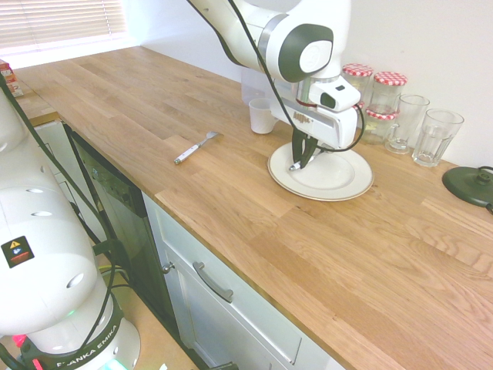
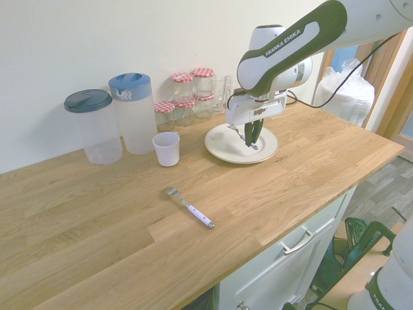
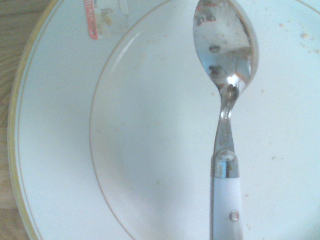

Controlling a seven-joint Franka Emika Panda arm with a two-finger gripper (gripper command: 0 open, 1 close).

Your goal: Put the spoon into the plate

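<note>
Fingers (image 2: 251,133) of the robot's gripper (image 1: 303,163), dark and slim, are close to the handle of a spoon, reaching down over a round plate (image 1: 344,183). The spoon (image 3: 228,125) is within the plate's outline, above or on its middle; whether it touches the china I cannot tell. Its bowl is an oval of polished silver metal, tapering to a point where it meets the neck, and it shines like a small mirror, with dark spots and a bright glint in it. Below the bowl the metal narrows to a slim neck, then widens into a silver collar. From there runs a smooth white handle with a small round metal rivet set in its face; its end is silver. The plate is white and wide-rimmed, with a golden edge, a thin brownish ring around its centre, a few scattered crumbs, and a torn red and white sticker (image 3: 105,19) on the rim. Well apart from it, on the wooden counter (image 2: 122,213), lies a fork (image 2: 189,207) with a pale handle.
</note>
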